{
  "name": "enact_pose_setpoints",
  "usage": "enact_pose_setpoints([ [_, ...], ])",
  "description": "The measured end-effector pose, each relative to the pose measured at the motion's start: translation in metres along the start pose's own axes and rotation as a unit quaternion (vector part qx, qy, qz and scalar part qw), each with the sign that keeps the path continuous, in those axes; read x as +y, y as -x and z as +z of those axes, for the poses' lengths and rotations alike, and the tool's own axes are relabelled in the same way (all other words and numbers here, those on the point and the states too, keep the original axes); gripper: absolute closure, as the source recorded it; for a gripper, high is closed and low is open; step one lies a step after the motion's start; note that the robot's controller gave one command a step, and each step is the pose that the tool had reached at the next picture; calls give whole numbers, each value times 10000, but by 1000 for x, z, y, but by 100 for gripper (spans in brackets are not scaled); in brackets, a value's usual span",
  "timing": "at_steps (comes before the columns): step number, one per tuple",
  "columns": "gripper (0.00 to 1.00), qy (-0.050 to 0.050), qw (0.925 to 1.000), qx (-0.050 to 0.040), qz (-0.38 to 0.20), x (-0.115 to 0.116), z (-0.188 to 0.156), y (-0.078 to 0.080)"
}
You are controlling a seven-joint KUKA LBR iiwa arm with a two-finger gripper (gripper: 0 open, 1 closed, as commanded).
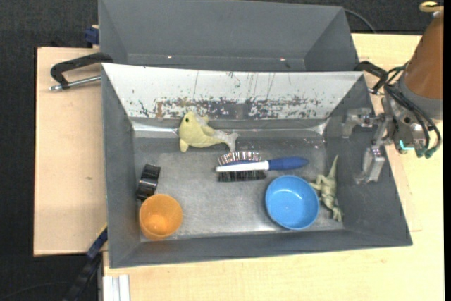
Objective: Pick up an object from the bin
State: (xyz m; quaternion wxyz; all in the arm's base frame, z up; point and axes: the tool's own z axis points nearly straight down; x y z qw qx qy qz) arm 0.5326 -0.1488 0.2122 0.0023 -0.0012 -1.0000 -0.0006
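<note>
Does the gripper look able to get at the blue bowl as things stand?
Probably yes. The blue bowl sits open on the floor of the bin with nothing on it. The gripper hangs over the bin's right wall; only a green toy figure lies between them, low beside the bowl's rim.

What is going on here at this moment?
A robot arm's gripper hangs over the right wall of the grey bin, with no object visibly in it. Nearest to it lie a pale green toy figure and a blue bowl. Farther left are a blue-handled brush, a yellow plush toy, an orange cup and a small black object.
</note>
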Motion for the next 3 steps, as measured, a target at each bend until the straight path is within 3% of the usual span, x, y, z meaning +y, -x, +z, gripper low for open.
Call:
enact_pose_setpoints([
  [1,0,13,9950,7,-995,60,115,-14],
  [2,100,-6,9951,-39,-983,58,111,-11],
  [3,100,-26,9944,-96,-1051,59,-79,-18],
])
